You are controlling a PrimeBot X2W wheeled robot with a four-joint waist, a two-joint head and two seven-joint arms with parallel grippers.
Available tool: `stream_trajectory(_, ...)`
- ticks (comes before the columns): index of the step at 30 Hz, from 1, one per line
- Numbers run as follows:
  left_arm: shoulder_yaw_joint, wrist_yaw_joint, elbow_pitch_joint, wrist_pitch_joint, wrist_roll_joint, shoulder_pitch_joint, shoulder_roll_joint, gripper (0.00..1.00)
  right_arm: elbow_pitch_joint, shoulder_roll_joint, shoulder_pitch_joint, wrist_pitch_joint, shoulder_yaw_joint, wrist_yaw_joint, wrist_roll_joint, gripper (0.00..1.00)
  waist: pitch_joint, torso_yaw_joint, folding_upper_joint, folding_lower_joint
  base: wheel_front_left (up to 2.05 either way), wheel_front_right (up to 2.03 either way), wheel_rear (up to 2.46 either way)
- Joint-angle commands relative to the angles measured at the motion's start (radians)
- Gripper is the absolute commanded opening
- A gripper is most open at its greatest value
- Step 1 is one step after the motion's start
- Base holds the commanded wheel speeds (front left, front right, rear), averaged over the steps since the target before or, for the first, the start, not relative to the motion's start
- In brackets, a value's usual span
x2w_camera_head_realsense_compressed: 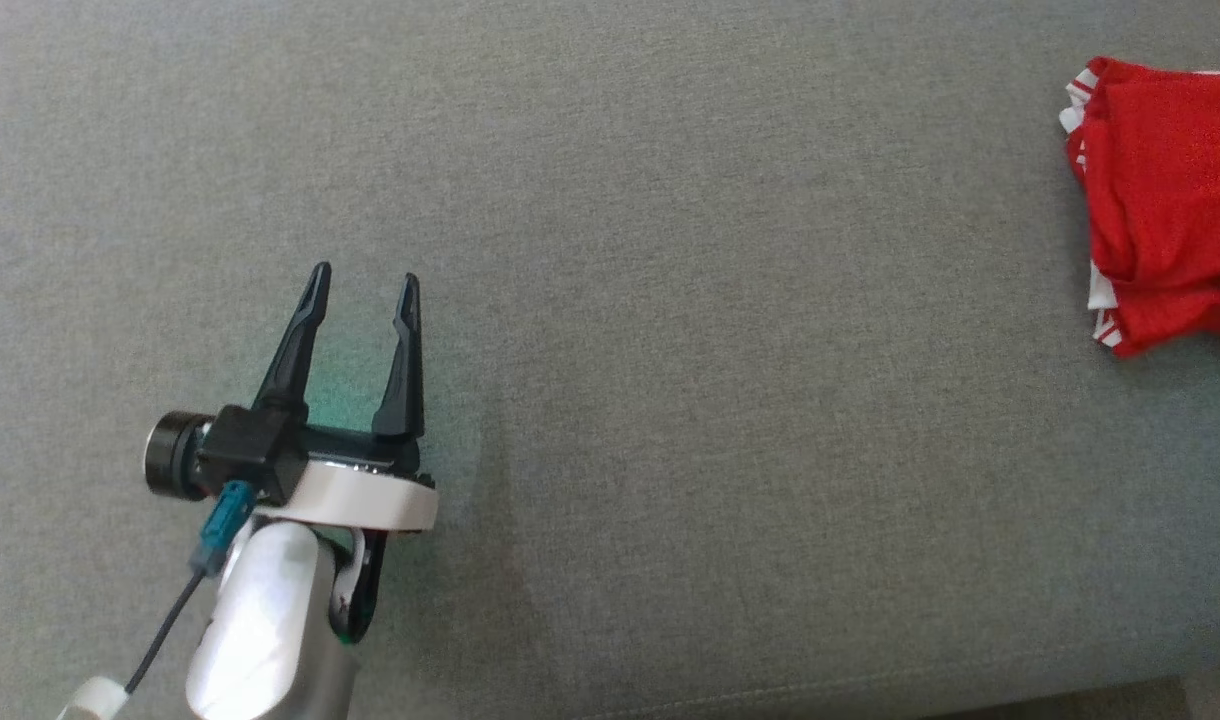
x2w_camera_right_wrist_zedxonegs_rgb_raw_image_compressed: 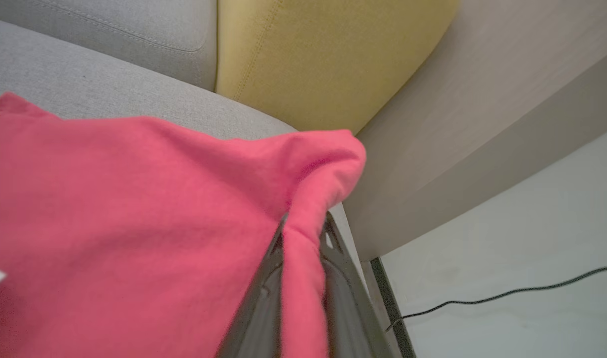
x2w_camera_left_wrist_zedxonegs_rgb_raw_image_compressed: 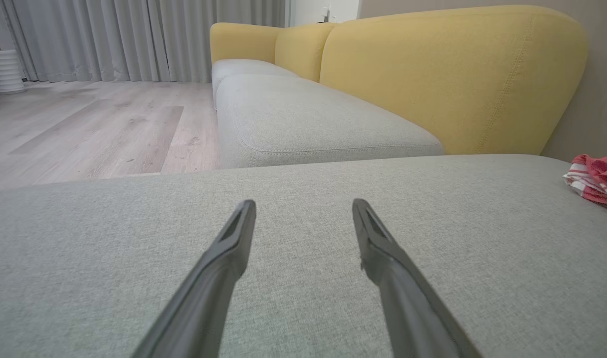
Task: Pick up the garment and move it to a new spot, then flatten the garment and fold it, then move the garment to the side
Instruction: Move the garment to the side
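Garment (x2w_camera_head_realsense_compressed: 1165,200) lies at the right end of the grey cushion (x2w_camera_head_realsense_compressed: 670,350). It is red with white stripes at its corners, and it is folded into a thick bundle. The side that faces the middle of the cushion runs from the cushion's front toward its back. The part in the head view is longer that way than across. The picture's edge cuts off the rest, so I cannot tell its full long side.

The right gripper (x2w_camera_right_wrist_zedxonegs_rgb_raw_image_compressed: 306,219) is pinching a ridge of the red cloth (x2w_camera_right_wrist_zedxonegs_rgb_raw_image_compressed: 134,223). Its two dark fingers are almost together, with the fold squeezed between them. This pinched bit sits close to the cushion's right corner. Just past that corner there is a pale floor with a thin dark cable (x2w_camera_right_wrist_zedxonegs_rgb_raw_image_compressed: 507,293) on it. The yellow backrest (x2w_camera_right_wrist_zedxonegs_rgb_raw_image_compressed: 308,59) stands behind the cushion.

The left gripper (x2w_camera_head_realsense_compressed: 365,273) is over the left part of the cushion, well apart from the garment. Its fingers are spread wide and hold nothing. Between it and the garment, the cushion is bare grey cloth, wide and flat. In the left wrist view the garment (x2w_camera_left_wrist_zedxonegs_rgb_raw_image_compressed: 599,179) peeks in at the cushion's far right.
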Motion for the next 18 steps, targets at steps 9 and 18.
stream_trajectory(9, 0.036, -0.002, -0.017, -0.005, 0.012, -0.015, 0.016, 1.00, -0.033, 0.045, -0.035, -0.034, -0.024, -0.001, -0.023, 1.00, -0.048, -0.005, 0.0000, -0.0001, 0.00, 0.00, 0.00)
stream_trajectory(18, 0.058, 0.008, -0.050, -0.005, -0.014, 0.036, 0.004, 1.00, -0.200, 0.204, 0.004, -0.120, 0.039, -0.001, 0.023, 1.00, -0.176, -0.010, 0.0000, -0.0001, 0.00, 0.00, 0.00)
